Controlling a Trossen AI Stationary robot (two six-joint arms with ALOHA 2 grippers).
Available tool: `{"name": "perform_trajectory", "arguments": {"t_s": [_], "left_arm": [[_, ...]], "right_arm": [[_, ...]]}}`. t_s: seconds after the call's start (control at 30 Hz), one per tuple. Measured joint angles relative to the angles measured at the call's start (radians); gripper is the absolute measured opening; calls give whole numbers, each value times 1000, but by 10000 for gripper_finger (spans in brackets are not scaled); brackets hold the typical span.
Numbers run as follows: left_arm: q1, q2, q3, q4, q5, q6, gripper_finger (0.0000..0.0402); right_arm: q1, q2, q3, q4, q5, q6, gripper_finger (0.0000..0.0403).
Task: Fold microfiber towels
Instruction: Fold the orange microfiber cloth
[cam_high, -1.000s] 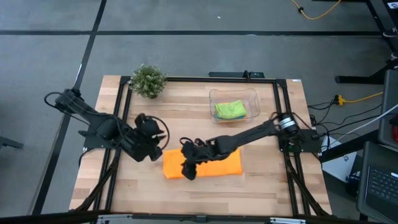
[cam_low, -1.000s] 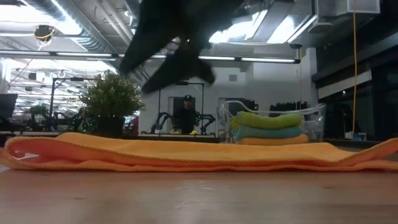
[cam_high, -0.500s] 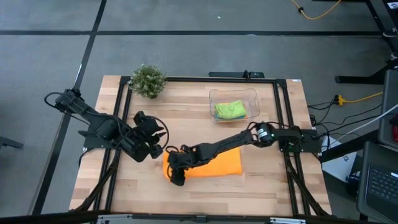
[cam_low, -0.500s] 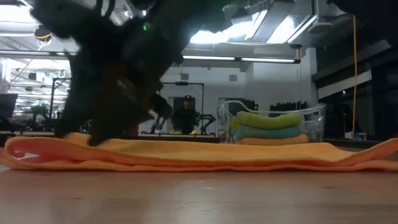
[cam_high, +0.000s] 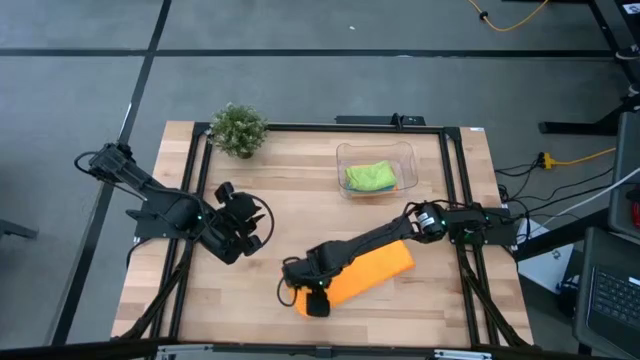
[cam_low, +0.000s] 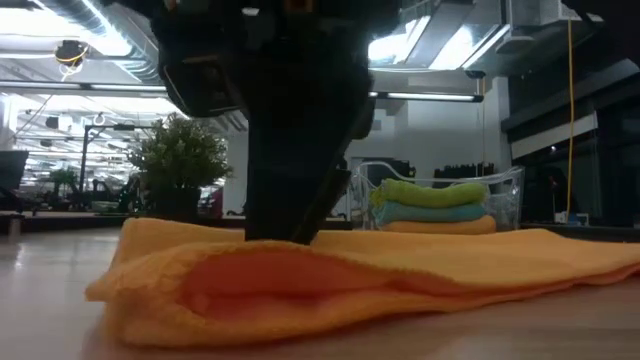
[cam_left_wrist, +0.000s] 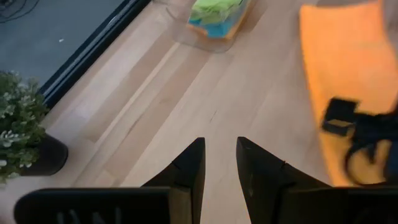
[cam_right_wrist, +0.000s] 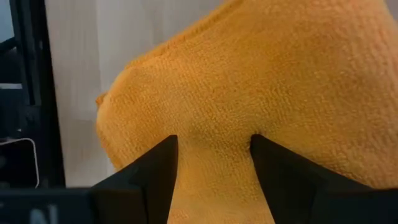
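Note:
An orange microfiber towel (cam_high: 365, 272), folded over, lies slanted on the table's near middle, and its open edges (cam_low: 260, 285) face the low camera. My right gripper (cam_high: 308, 298) stands open on the towel's near-left end. My left gripper (cam_high: 245, 225) hovers left of the towel, open by a narrow gap (cam_left_wrist: 221, 149), and holds nothing. A clear tub (cam_high: 400, 160) at the far right holds folded green (cam_low: 430, 192), teal and orange towels. My right gripper rests both spread fingertips (cam_right_wrist: 155, 168) on the top layer of the orange towel, near its near-left end (cam_right_wrist: 211, 134). The fingers come from above, pointing steeply down. The towel lies flat on the table beneath them, with cloth showing between the fingers.
A small potted plant (cam_high: 238, 128) stands at the far left corner. A black frame (cam_high: 455, 150) runs around the wooden table top. Bare wood lies between the plant, the tub and the towel.
My right gripper has gone toward the table's near edge and down onto the towel, tipping more steeply downward. The orange towel has turned about. Its left end has slid toward the near edge, so it now lies slanted instead of level across the table.

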Motion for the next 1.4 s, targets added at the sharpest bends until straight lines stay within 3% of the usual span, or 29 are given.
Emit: {"name": "perform_trajectory", "arguments": {"t_s": [0.13,0.3,0.43,0.57,0.7,0.87,1.03,1.23,1.4], "left_arm": [[0,0,-52,6,1,-62,83],[0,0,-76,9,50,-129,83],[0,0,-76,30,76,-129,83],[0,-2,-76,34,77,-129,83],[0,-3,-76,34,76,-129,83],[0,-3,-76,34,77,-129,83],[0,-3,-76,31,77,-129,83],[0,-3,-76,34,76,-129,83],[0,-3,-76,34,76,-124,83]], "right_arm": [[4,-11,36,-30,29,6,209],[-12,-35,174,-140,70,13,209],[-18,-49,334,-358,118,118,209],[-19,-126,278,-505,85,171,209],[-7,-212,279,-712,190,166,209],[14,-310,219,-692,243,127,209],[31,-458,23,-692,250,176,209],[63,-698,-374,-630,294,421,209],[76,-844,-732,-345,294,671,209]]}}
